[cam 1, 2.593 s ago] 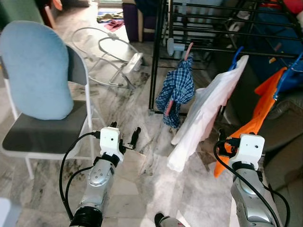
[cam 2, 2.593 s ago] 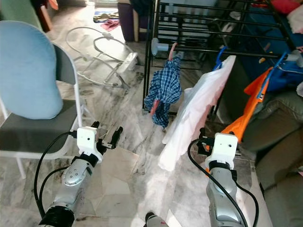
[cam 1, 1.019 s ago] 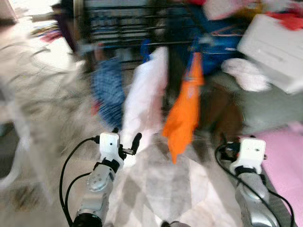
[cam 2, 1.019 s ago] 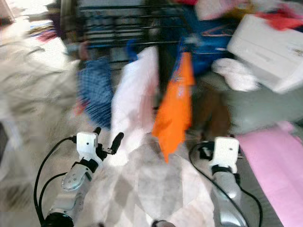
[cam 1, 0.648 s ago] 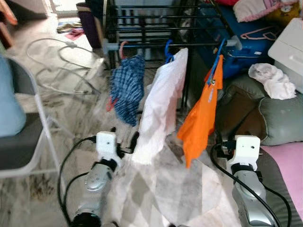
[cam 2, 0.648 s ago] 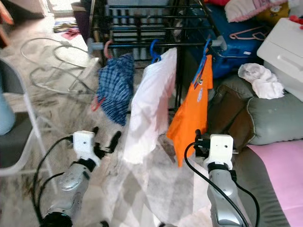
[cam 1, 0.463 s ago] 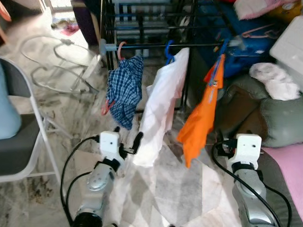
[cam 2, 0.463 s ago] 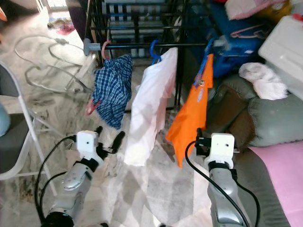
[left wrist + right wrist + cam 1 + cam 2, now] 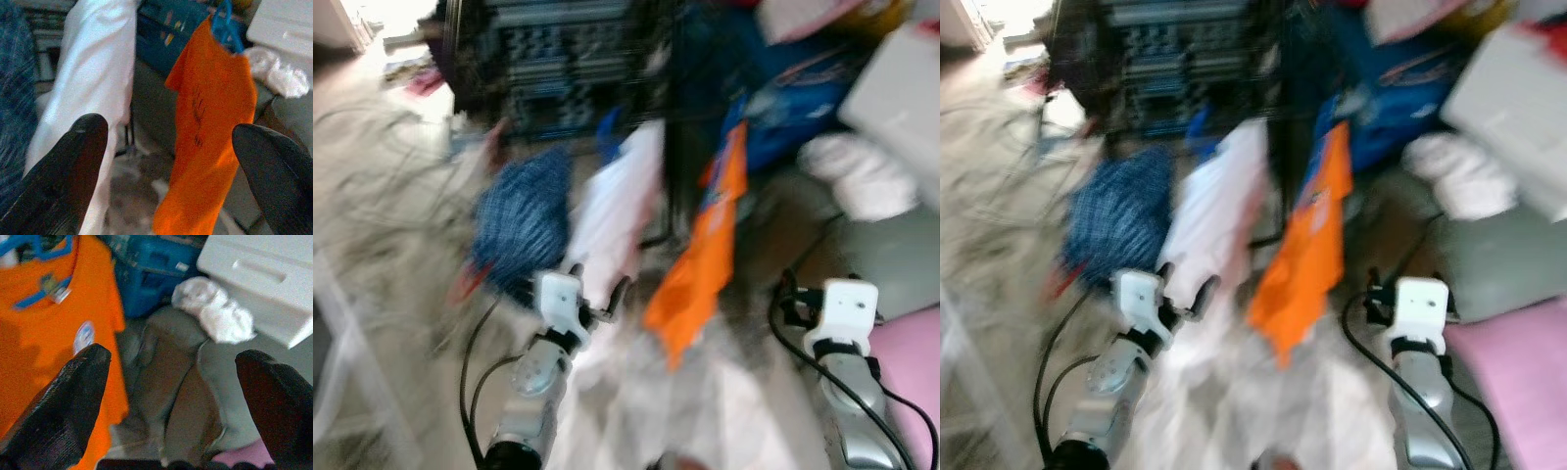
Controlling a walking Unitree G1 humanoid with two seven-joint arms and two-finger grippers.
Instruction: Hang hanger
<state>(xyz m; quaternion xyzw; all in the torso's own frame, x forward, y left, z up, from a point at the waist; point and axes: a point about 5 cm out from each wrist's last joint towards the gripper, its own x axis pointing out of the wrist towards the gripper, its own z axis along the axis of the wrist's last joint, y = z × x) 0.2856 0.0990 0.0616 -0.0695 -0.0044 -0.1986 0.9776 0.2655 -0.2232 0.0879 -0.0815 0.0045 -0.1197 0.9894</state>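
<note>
Head views blurred, prob. mid-walk/turn. My left end effector [image 9: 168, 142] and right end effector [image 9: 173, 369] are both spread, empty. Orange shirt [image 9: 208, 132] on blue hanger [image 9: 226, 22] hangs just ahead. Step: approach; next needs steadying, reaching hanger hook.

Both arms raised forward, forearms silver, black cables looping off the wrists, white camera blocks on top. Left gripper [image 9: 597, 294] held out ahead on the left, angled slightly inward toward the middle, fingers [image 9: 63, 166] spread wide, nothing between them. Right gripper [image 9: 171, 396] up on the right, pointing forward, fingers [image 9: 58, 406] likewise wide apart and empty. Right wrist block [image 9: 847, 308] sits a little lower and nearer than the left block [image 9: 558, 294]. Head views smeared by motion blur, so finer pose of the forearms hard to make out.
</note>
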